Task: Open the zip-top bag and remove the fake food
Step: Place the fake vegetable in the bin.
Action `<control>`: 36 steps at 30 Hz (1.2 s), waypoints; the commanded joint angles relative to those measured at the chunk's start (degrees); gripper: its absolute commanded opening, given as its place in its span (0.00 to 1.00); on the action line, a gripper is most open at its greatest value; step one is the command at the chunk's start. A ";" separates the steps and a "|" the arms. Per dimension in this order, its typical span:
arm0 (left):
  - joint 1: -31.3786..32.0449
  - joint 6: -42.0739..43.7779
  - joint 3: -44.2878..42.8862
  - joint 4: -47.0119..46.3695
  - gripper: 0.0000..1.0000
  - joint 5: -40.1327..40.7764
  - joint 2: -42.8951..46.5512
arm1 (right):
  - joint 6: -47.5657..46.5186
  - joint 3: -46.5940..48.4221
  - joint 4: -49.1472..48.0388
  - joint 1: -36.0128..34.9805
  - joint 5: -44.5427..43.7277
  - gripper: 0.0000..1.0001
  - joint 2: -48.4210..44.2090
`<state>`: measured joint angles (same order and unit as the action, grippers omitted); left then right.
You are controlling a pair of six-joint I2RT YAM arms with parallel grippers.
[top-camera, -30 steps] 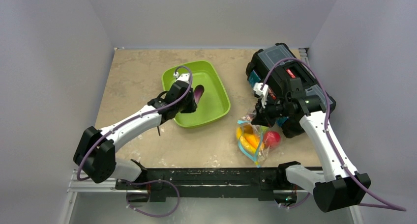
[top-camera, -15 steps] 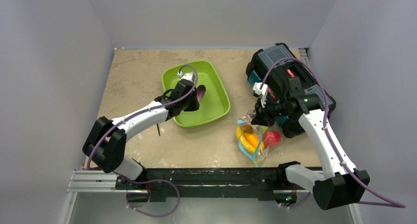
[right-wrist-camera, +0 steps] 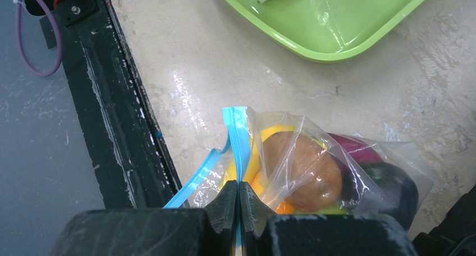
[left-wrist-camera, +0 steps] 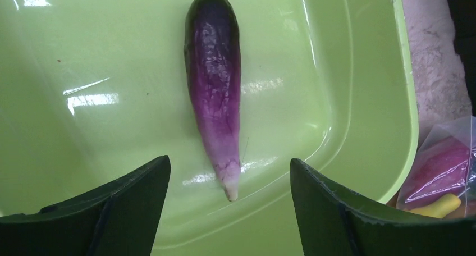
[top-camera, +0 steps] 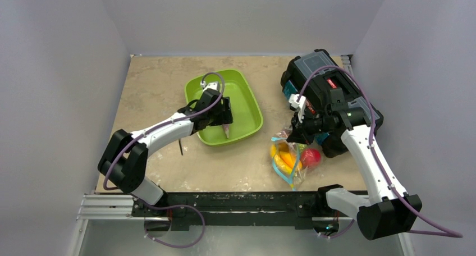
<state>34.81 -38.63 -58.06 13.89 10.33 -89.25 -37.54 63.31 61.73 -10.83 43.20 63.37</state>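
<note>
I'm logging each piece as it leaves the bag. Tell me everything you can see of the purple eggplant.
The eggplant is slender, tapered and glossy, like moulded plastic. Its blunt end is near-black purple, fading through violet to a whitish pointed tip. It lies flat on the floor of the green tray, touching only the tray. The open left gripper hangs over the pale end, its fingers clear on either side.

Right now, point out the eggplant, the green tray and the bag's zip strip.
eggplant [left-wrist-camera: 215,87], left wrist view, purple middle.
green tray [left-wrist-camera: 314,54], left wrist view, bare floor.
zip strip [right-wrist-camera: 237,141], right wrist view, blue band above fingers.
</note>
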 commanded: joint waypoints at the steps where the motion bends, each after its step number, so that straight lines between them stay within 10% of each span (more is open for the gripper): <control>1: -0.57 -0.92 -1.67 2.35 0.81 1.09 4.87 | -0.41 0.94 -0.21 0.20 1.28 0.00 -0.08; 18: 6.56 -5.40 15.56 -10.44 0.86 -17.00 36.73 | -0.43 0.74 -0.78 0.20 1.21 0.00 -0.27; 36: 34.99 7.47 10.71 -23.46 0.86 -4.24 22.37 | 0.30 0.04 -1.71 0.22 1.86 0.00 -0.23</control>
<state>66.02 -37.78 -44.16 -5.17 -0.30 -65.08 -37.52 63.31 61.65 -10.83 43.20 63.37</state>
